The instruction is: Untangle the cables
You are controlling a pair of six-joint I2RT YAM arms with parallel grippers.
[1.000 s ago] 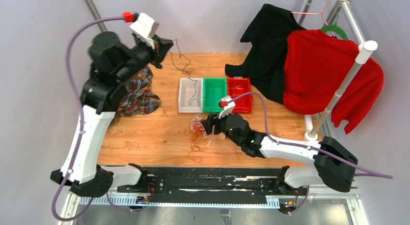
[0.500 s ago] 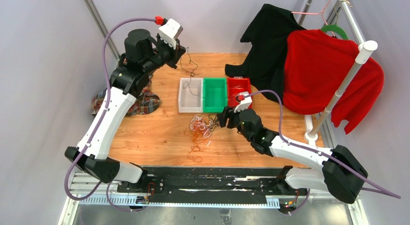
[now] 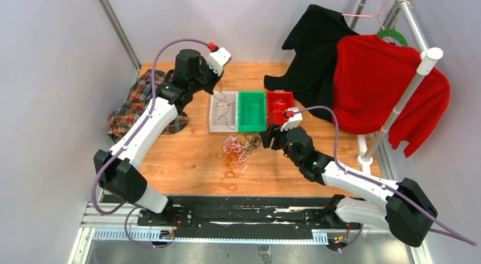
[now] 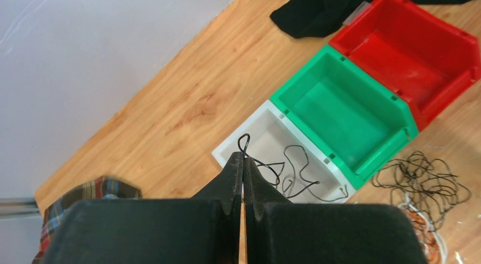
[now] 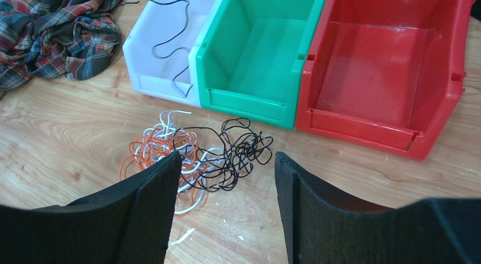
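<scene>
Left gripper (image 4: pixel 243 159) pinches black cable (image 4: pixel 244 135) (over white bin (image 4: pixel 241 128)); right gripper (image 5: pixel 227 158) spread above tangle (image 5: pixel 190 153).

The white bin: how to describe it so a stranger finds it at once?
On the wooden table three bins stand side by side. The white bin is at the left end, next to the green bin. Only it has a thin black cable inside.

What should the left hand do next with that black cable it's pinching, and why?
Probably open the left hand and let the black cable drop. The hand is shut on only the cable's end loop, over the white bin, and the rest of it hangs down into that bin.
</scene>
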